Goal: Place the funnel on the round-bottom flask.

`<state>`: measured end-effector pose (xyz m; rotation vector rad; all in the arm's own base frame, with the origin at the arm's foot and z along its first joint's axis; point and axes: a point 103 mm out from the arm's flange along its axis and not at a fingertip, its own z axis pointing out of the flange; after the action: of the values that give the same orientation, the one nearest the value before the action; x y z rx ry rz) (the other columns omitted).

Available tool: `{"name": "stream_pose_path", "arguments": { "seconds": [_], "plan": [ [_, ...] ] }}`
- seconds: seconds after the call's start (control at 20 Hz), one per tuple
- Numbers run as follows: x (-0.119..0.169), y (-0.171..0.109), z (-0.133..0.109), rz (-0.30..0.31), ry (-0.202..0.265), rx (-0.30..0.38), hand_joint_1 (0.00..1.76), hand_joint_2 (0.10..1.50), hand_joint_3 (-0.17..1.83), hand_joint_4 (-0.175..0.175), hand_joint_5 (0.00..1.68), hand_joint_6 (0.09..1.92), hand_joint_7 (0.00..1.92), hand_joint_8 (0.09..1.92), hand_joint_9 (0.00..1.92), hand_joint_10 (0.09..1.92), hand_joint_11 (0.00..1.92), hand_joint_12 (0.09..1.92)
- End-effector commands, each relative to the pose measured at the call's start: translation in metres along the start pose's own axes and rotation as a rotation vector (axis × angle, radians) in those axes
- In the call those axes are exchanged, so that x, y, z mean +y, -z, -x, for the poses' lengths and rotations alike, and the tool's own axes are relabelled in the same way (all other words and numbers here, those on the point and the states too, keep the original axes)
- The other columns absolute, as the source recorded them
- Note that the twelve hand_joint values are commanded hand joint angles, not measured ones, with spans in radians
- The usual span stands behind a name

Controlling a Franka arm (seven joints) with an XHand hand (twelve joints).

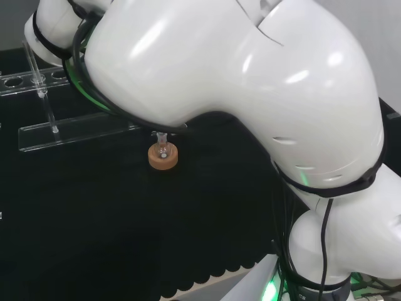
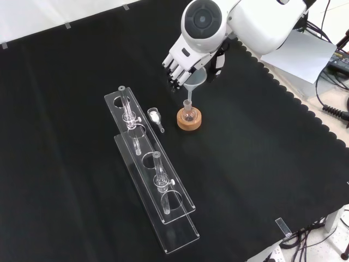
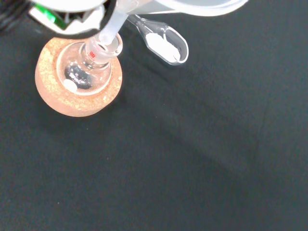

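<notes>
On the cork ring [image 2: 188,120] near the middle of the black tabletop [image 2: 262,164] sits one small round-bottom flask [image 2: 188,114], and the front view shows the robot hand [image 2: 182,60] just above and behind it, fingers curled around the bowl of one clear funnel [image 2: 196,81]. The funnel's stem slants down to the flask's mouth. The wrist view brings this close: the stem's tip [image 3: 108,36] meets the flask neck [image 3: 98,50] at a tilt, and whether it is inside the neck is hard to tell. That view also shows a white speck inside the flask's bulb and white powder in one glass scoop [image 3: 163,43] lying on the cloth just beside the cork ring. In the head view the arm's white links cover the robot hand and funnel, leaving the cork ring [image 1: 163,156] and flask [image 1: 163,148] visible below them. The front view shows one clear acrylic tube rack [image 2: 155,174] to the left of the cork ring, beyond the scoop [image 2: 155,117], with two glass tubes standing in it.
</notes>
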<state>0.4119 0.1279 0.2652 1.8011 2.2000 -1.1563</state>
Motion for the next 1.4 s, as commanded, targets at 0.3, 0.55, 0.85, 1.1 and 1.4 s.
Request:
{"name": "stream_pose_path", "arguments": {
  "seconds": [0.3,0.55,0.85,1.1,1.4],
  "plan": [
    [0.009,-0.004,-0.004,-0.008,0.007,0.003,0.96,0.71,0.72,0.020,0.59,0.57,0.49,0.66,0.89,0.47,0.53,1.35],
    [0.013,-0.007,-0.003,-0.013,0.005,-0.001,0.96,0.71,0.72,0.020,0.59,0.57,0.49,0.66,0.89,0.47,0.53,1.35],
    [0.013,-0.008,-0.001,-0.010,0.008,0.011,0.96,0.71,0.72,0.020,0.59,0.57,0.49,0.66,0.89,0.48,0.53,1.35],
    [0.016,-0.007,-0.004,-0.026,0.008,-0.002,0.96,0.71,0.72,0.019,0.59,0.57,0.49,0.66,0.89,0.48,0.53,1.34],
    [0.020,-0.018,-0.001,-0.028,-0.001,0.005,0.96,0.71,0.72,0.019,0.59,0.58,0.49,0.66,0.89,0.48,0.53,1.34]
  ]
}}
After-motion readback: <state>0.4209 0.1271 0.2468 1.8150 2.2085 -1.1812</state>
